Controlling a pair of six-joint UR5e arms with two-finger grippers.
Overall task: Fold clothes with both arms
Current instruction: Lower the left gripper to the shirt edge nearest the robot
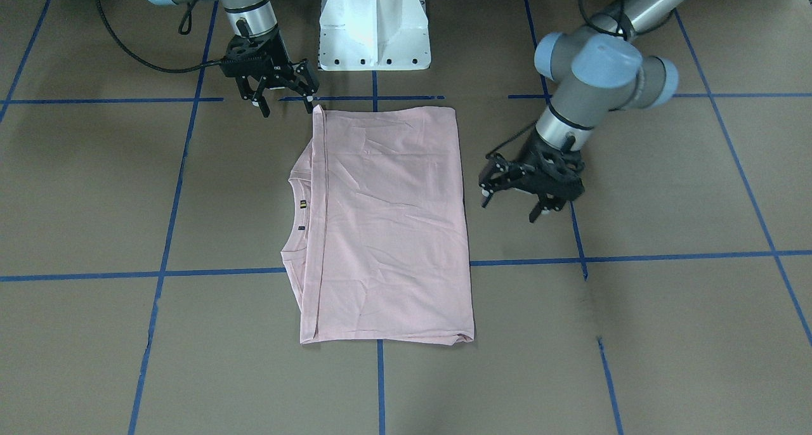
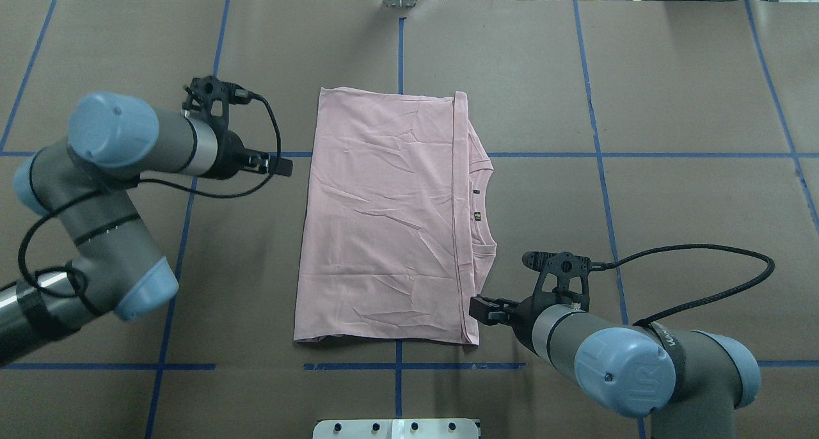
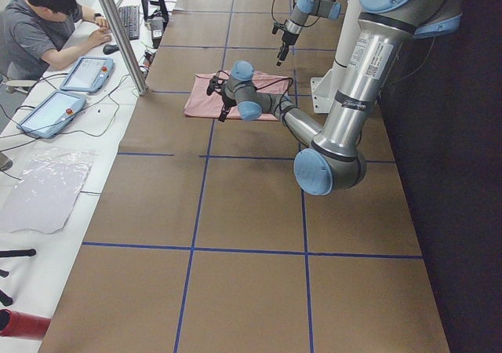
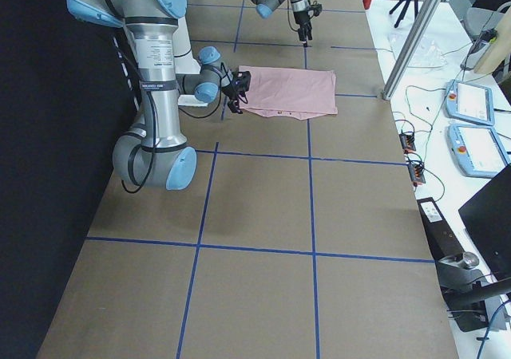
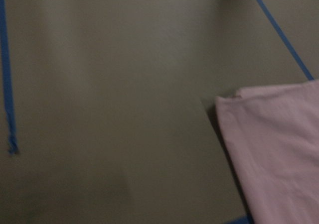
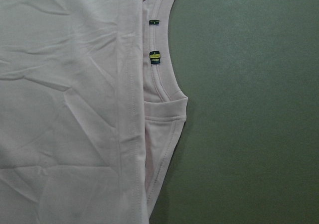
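Pink shirt (image 1: pixel 387 226) lies folded flat mid-counter (image 1: pixel 666 188), collar peeking out on the robot's right.
Nearest the robot, the right hand (image 1: pixel 287 107) hangs spread just beside a shirt corner, probably set to pinch it for another fold. Farther out, the left hand (image 1: pixel 510 209), also spread, faces the opposite edge without touching it.

Robotics lab: tape-gridded table (image 1: pixel 95 188), teach pendants (image 3: pixel 88 74)

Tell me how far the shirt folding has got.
Done: the shirt lies as a flat rectangle, its hem folded up to just short of the collar. In hand: nothing; the left gripper and right gripper are open, beside the shirt. Left: probably another fold to make it smaller.
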